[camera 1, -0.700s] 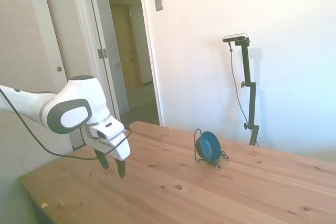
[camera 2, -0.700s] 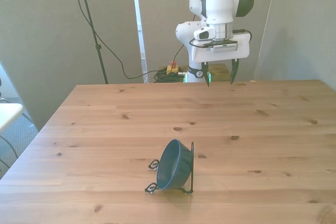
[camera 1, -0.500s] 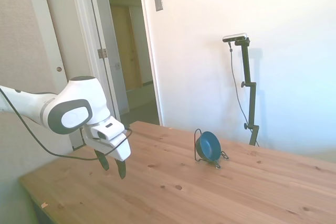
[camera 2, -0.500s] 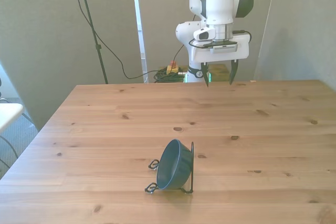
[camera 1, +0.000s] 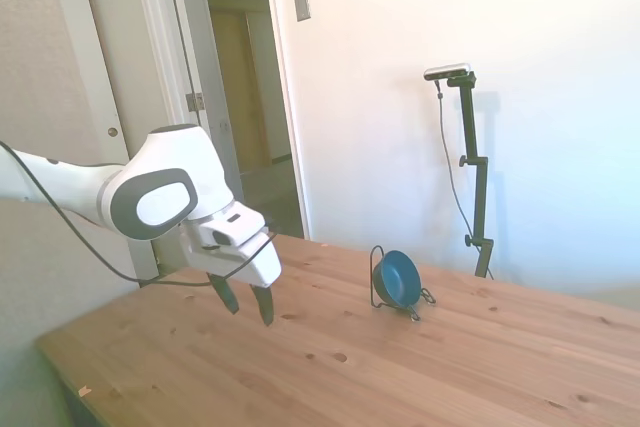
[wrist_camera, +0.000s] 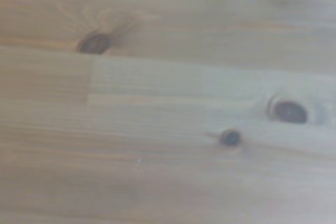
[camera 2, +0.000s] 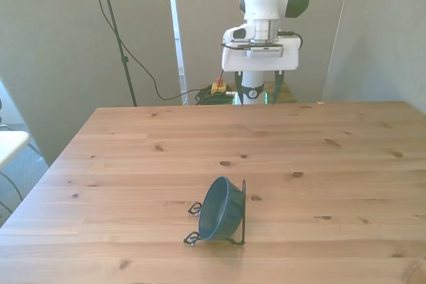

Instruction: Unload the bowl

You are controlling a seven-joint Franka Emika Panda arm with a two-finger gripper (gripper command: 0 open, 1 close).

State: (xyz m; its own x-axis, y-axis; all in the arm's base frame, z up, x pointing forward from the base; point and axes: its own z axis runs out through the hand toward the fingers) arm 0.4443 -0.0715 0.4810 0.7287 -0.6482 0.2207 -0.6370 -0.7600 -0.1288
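Note:
The small dark blue bowl [camera 1: 397, 279] [camera 2: 221, 209] stands on its edge in a thin black wire rack [camera 1: 377, 277] [camera 2: 243, 212], near the front view's near edge, its teal inside showing in the side view. My gripper [camera 1: 247, 302] [camera 2: 259, 94] hangs open above the table's far part, well away from the bowl, with nothing between its fingers. The wrist view holds only blurred wooden table top [wrist_camera: 168, 98] with dark knots.
The wooden table [camera 2: 319, 164] spreads wide around the rack. A doorway [camera 1: 245, 97] and wall lie behind the arm in the side view. Cables and a thin stand [camera 2: 116, 31] are behind the table in the front view.
The gripper has shifted toward the front view's left and, in the side view, to the right toward the bowl. It stays open. The bowl and rack have not moved.

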